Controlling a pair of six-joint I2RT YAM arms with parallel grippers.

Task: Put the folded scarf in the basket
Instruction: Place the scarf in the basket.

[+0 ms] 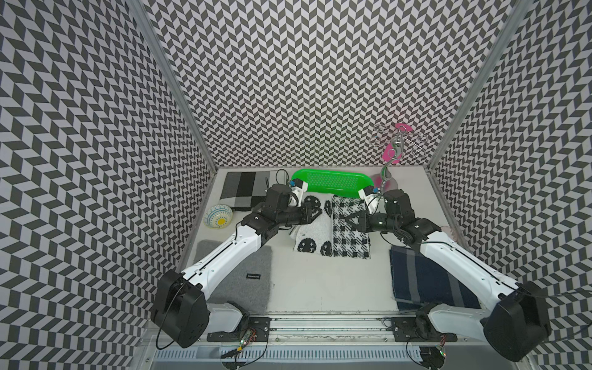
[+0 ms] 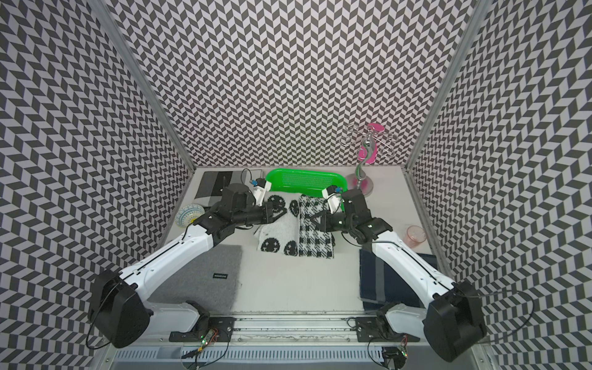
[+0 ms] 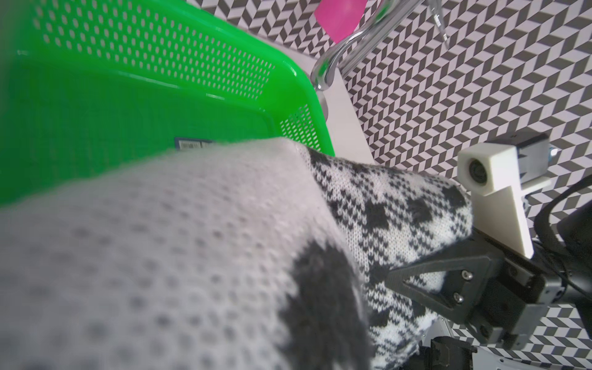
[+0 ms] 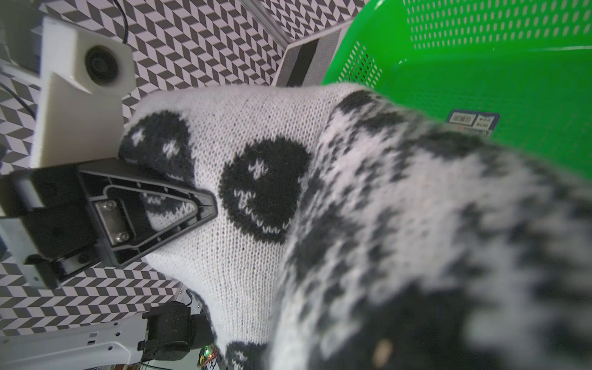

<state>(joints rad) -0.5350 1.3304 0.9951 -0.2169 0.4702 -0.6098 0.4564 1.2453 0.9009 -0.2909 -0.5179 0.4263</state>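
Left hand (image 1: 312,214) clamped on the smiley-face half of the folded black-and-white scarf (image 1: 349,243). Right hand (image 1: 351,221) clamped on its checked half. Scarf hangs between both hands over mid tabletop (image 1: 320,282), far end at the near rim of the green basket (image 1: 320,173), most of it outside. Basket sits at the back. Bowl (image 1: 218,217) and grey mat (image 1: 237,275) on the left, navy cloth (image 1: 426,282) on the right, metal stand (image 1: 387,166) just beside the basket's right end.
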